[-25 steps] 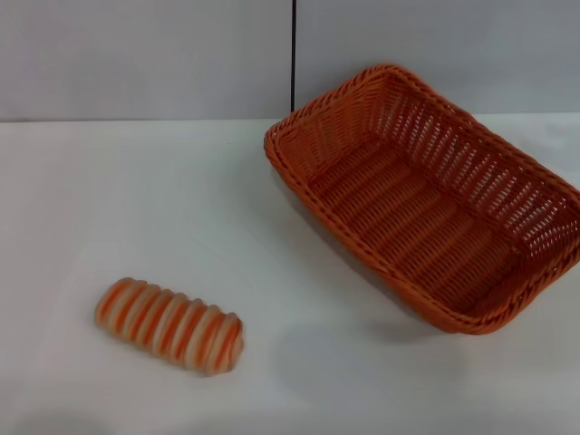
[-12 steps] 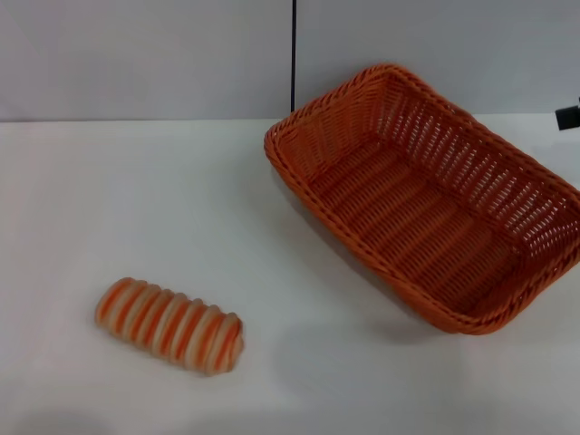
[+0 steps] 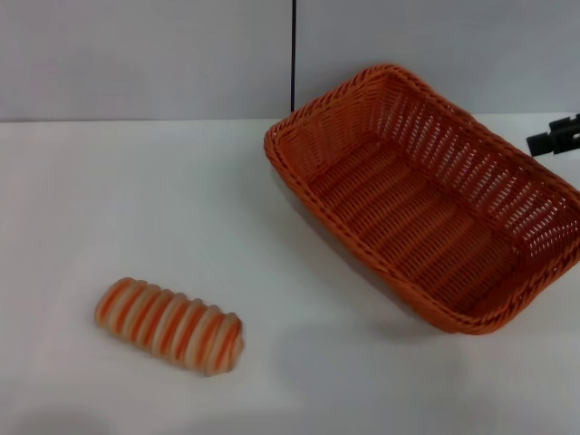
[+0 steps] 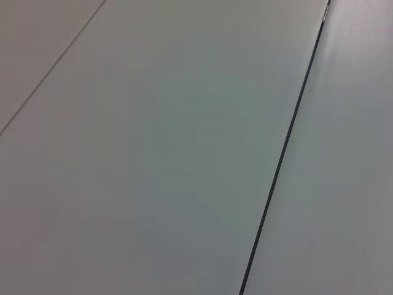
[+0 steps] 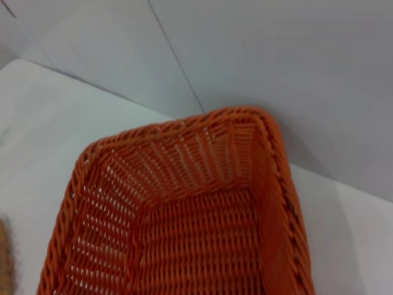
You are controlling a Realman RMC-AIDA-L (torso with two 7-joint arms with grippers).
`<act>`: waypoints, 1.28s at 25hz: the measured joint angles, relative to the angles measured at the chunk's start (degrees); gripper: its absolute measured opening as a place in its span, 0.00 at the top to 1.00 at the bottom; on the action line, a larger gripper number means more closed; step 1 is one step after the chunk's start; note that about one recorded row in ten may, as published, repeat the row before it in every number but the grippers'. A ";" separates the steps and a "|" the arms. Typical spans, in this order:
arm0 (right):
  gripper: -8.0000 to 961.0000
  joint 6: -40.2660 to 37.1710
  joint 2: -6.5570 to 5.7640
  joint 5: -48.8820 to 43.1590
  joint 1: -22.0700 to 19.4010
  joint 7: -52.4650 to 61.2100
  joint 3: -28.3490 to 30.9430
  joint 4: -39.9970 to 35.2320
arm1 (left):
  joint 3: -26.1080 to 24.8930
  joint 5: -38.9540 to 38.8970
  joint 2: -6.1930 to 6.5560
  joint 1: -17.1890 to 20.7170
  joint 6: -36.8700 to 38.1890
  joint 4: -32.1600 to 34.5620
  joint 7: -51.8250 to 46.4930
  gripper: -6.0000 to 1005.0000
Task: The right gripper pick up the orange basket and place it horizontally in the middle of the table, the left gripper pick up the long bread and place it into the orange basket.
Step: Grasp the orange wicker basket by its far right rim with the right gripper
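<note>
Orange basket: uniform orange, woven wicker pattern, braided rim, open-weave sloping sides, ribbed horizontal weave across the floor. Long bread: alternating orange and cream stripes running across its width. Tabletop: plain white, no pattern. Right gripper: black. Wall: pale grey panels, divided by a thin dark vertical seam.

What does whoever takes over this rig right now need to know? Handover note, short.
Right gripper: only a dark tip shows at the head view's right edge, beyond the far side of the orange basket, holding nothing.
Left gripper: not in view; its wrist camera sees only blank wall.
Basket sits empty, angled, on the right of the table.
Long bread lies front left on the table, untouched.
Done: nothing.
Left: centre the basket horizontally, then put the bread in it.
</note>
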 joint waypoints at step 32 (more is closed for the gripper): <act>0.61 -8.26 3.23 -2.52 -0.94 -0.48 -4.25 4.38 | -0.35 -0.42 0.09 -0.06 -2.09 0.12 -2.20 0.17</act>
